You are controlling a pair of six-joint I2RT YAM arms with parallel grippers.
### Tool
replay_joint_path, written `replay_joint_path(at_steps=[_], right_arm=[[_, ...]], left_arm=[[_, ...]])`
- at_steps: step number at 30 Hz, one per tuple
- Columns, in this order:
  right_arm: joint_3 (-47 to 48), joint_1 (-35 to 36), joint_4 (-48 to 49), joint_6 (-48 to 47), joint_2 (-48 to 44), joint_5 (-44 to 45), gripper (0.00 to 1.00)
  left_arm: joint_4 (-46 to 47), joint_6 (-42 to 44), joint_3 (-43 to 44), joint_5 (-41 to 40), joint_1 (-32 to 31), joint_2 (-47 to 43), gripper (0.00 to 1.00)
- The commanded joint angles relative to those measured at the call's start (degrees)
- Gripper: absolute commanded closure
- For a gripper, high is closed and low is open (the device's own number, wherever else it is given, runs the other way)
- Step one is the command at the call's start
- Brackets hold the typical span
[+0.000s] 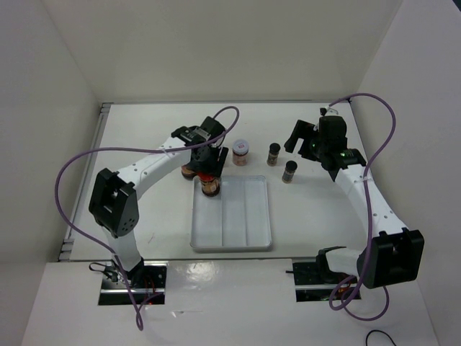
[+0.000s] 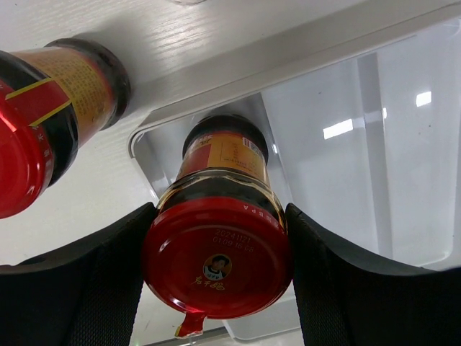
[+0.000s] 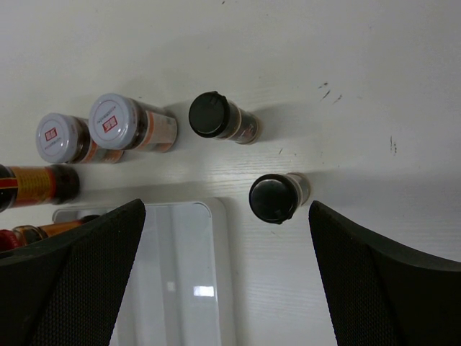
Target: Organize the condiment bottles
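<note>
White counter (image 1: 158, 130), plain white walls. Left gripper (image 2: 216, 277) pinching red-lidded jar (image 2: 223, 158), brown contents, yellow label, at white tray (image 1: 248, 241) far-left corner. Right gripper (image 3: 227, 288) spread wide.

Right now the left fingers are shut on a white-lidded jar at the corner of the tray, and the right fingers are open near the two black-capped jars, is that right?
Not quite: the jar in the left fingers has a red lid, not white, as the left wrist view shows. The rest holds: tray corner, right fingers open near the black-capped jars.
</note>
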Motion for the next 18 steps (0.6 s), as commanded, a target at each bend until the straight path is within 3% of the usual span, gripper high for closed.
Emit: replay_joint_path(at_steps=[1,6,7,11,18], right_arm=[[-0.76,0.54,-0.21,-0.70,0.01,1.14,0.01],[-0.76,0.54,-0.21,-1.22,0.01,1.14,0.01],[-0.76,0.54,-0.21,-1.23,0.01,1.14,0.01],[-0.76,0.54,-0.21,-1.23,0.54,1.14,0.01],[-0.76,0.54,-0.21,-1.23,1.06,1.14,0.01]], left_arm=[[1.86,-1.10,0.10,-0.70,0.05,-0.33,0.66],[3.09,-1.10,-0.61,-0.18,0.05,-0.33,0.62],[3.09,-1.10,-0.61,-0.18,0.05,-0.33,0.48],[3.09,-1.10,-0.61,-0.18,0.05,-0.33,0.27],[0.54,-1.10,2.63,-0.70,-0.48,-1.37,0.05]])
